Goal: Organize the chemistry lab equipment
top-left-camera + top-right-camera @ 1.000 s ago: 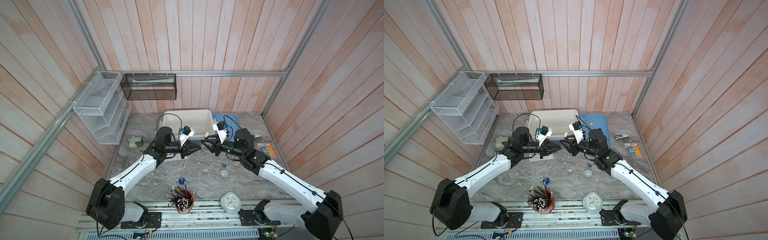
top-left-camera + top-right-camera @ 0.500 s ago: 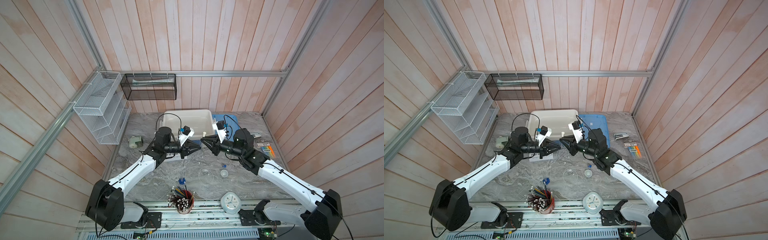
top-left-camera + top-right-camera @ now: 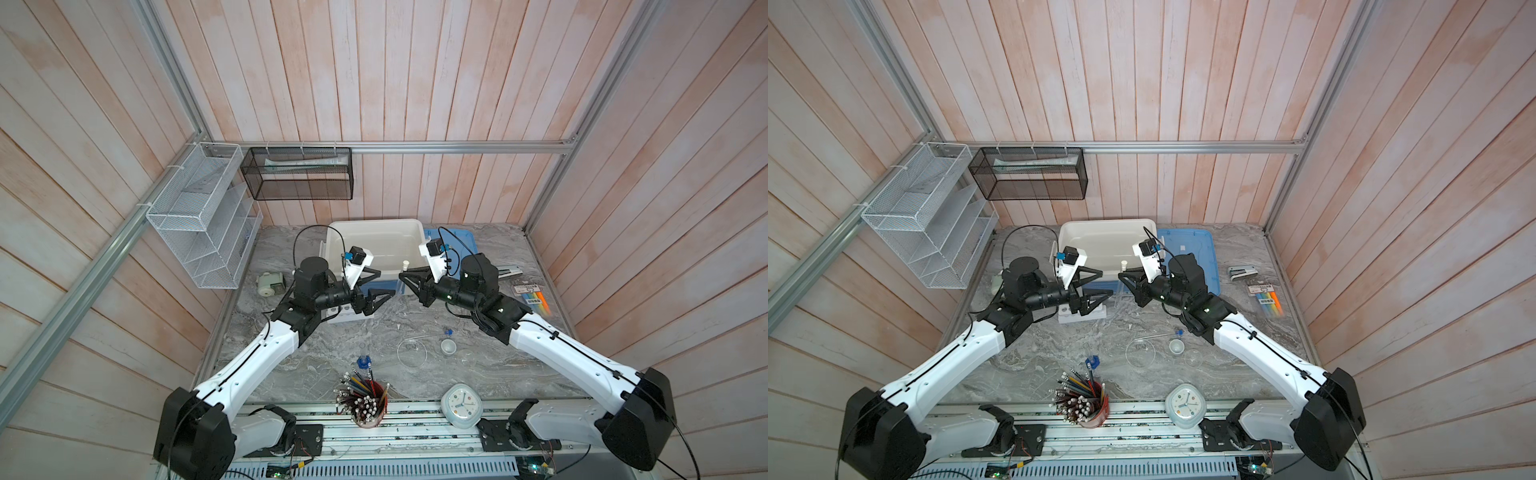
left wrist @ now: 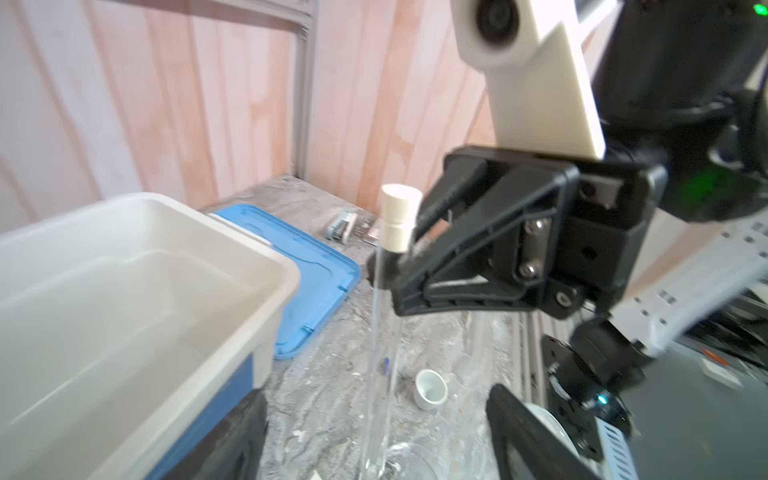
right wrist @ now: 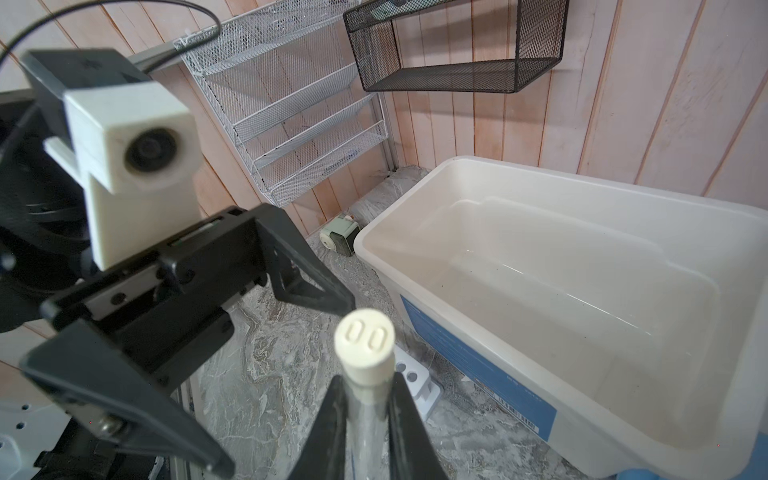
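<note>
Midair above the marbled tabletop (image 3: 316, 353), the right gripper (image 4: 399, 251) pinches a clear white-capped tube (image 5: 365, 345) just below its cap. It holds the tube upright beside the front wall of the white tub (image 3: 374, 224). Facing it, the left gripper (image 3: 385, 282) is spread wide with nothing between its fingers. It is close to the tube but not touching it, above the white six-hole rack (image 5: 419, 390) that sits just beside the tub's front. Nearer the robot's base, the blue-capped tube (image 3: 1177, 332) lies flat on the tabletop by the tiny cup (image 3: 448, 345), the flat round dish (image 3: 411, 353) and a small clear piece (image 3: 467, 357). The blue-topped bottle (image 3: 363, 362) sits just beyond the red cup of pencils (image 3: 365, 409).
</note>
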